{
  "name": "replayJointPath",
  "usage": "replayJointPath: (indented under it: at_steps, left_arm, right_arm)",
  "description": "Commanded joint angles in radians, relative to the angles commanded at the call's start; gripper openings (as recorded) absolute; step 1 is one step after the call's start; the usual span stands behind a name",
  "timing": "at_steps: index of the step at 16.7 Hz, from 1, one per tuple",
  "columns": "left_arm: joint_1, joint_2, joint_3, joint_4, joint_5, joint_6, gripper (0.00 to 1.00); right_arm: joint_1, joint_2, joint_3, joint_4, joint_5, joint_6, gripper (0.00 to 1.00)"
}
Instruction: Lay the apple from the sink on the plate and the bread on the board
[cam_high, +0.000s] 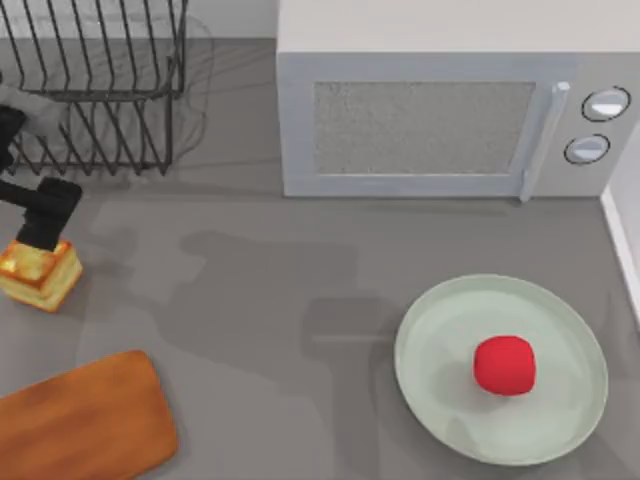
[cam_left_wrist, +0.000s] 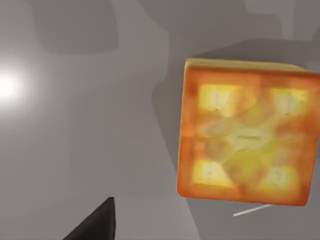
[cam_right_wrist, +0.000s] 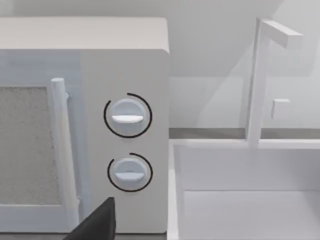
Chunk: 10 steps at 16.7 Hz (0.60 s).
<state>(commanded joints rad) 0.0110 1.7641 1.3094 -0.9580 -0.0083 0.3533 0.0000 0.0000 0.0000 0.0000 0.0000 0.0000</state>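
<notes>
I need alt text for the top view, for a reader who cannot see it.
A red apple lies on a pale green plate at the table's right. At the left, the left gripper is at the bread, above the wooden board. A microwave and wire rack stand behind.

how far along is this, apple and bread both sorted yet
Half done. The apple already lies on the plate, a bit right of its middle. In hand: the left gripper is at the bread on the counter at the table's left edge; whether it has a grip is unclear. Left: the bread has to go onto the board, which sits bare in front of it.
</notes>
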Motion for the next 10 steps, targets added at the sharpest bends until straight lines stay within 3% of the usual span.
replayJointPath:
  at_steps: [5,10]
  left_arm:
    - [-0.009,0.180,0.133,-0.098,0.008,0.037,1.00]
    - [-0.010,0.197,0.146,-0.107,0.008,0.041,1.00]
  right_arm:
    - [0.000,0.000,0.000,0.000,0.000,0.000,1.00]
    - [0.000,0.000,0.000,0.000,0.000,0.000,1.00]
